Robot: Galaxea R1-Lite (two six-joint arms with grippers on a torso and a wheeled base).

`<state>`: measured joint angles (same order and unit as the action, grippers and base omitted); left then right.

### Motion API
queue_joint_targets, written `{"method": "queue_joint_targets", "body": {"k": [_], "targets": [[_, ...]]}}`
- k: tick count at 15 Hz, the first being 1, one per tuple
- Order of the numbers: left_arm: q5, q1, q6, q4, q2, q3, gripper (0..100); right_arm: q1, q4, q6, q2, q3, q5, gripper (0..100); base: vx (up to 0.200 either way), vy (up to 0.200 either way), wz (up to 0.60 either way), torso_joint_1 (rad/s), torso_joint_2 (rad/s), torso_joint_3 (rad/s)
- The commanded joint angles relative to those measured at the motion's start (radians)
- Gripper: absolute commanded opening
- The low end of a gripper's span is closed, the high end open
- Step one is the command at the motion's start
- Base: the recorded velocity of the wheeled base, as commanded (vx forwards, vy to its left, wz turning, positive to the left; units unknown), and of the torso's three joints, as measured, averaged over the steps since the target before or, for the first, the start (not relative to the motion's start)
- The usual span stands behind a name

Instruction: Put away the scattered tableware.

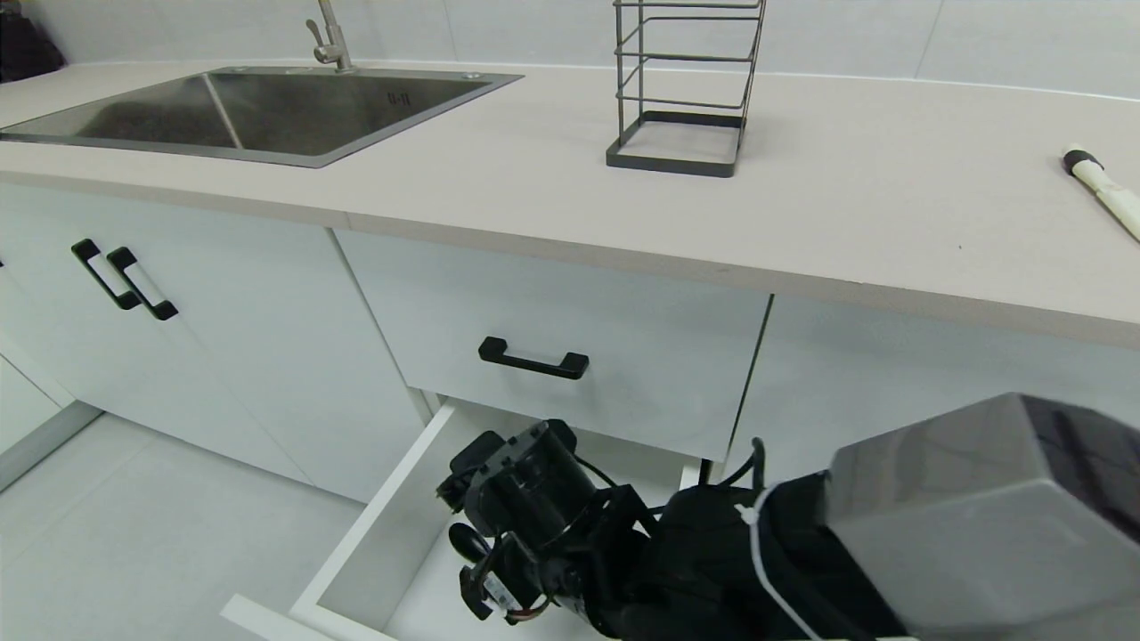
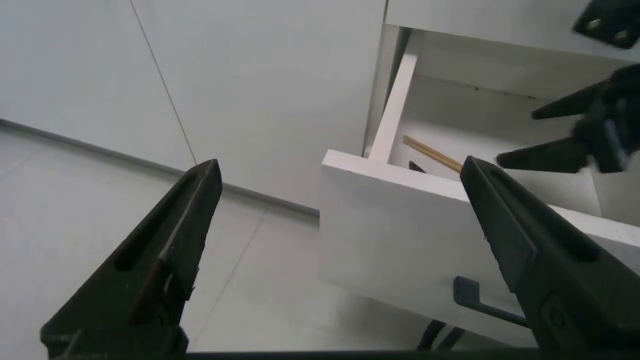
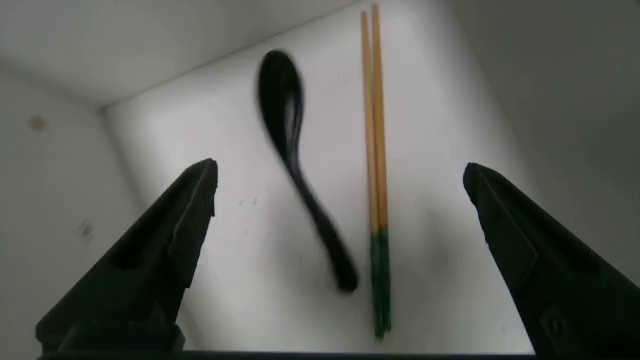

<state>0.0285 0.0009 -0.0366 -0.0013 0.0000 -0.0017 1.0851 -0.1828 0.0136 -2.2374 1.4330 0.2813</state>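
Note:
A black spoon (image 3: pixel 300 170) and a pair of wooden chopsticks (image 3: pixel 375 170) with green ends lie side by side on the white floor of the open lower drawer (image 3: pixel 250 250). My right gripper (image 3: pixel 338 175) hangs above them, open, with nothing between its fingers. From the head view, this gripper (image 1: pixel 476 534) is down inside the drawer (image 1: pixel 374 525). My left gripper (image 2: pixel 340 170) is open and holds nothing, out in front of the drawer's front panel (image 2: pixel 420 230). Past that panel, the chopsticks (image 2: pixel 432 153) show inside the drawer, with the right gripper (image 2: pixel 590 130) above it.
On the counter stand a steel sink (image 1: pixel 267 107) at the back left and an empty dark wire rack (image 1: pixel 686 89). A white-handled utensil with a black end (image 1: pixel 1104 189) lies at the counter's right edge. The upper drawer (image 1: pixel 533 361) is closed; bare floor lies left of the drawer.

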Motion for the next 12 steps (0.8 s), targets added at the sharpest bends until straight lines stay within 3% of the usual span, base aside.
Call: {"method": "queue_joint_targets", "body": {"k": [1,4,9,12], "targets": [[0.001,0.001,0.0,0.0,0.0,0.0,100,0.044,-0.08,0.028,0.213,-0.2,-0.022,100,0.0,0.0,0.0,0.0,0.0,0.0],[0.001,0.001,0.0,0.0,0.0,0.0,100,0.007,-0.336,0.269,0.395,-0.52,-0.194,100,0.0,0.0,0.0,0.0,0.0,0.0],[0.001,0.001,0.0,0.0,0.0,0.0,100,-0.011,-0.506,0.299,0.693,-0.885,-0.321,100,0.0,0.0,0.0,0.0,0.0,0.0],[0.001,0.001,0.0,0.0,0.0,0.0,100,-0.149,-0.504,0.315,0.93,-1.123,-0.425,100,0.0,0.0,0.0,0.0,0.0,0.0]]}}
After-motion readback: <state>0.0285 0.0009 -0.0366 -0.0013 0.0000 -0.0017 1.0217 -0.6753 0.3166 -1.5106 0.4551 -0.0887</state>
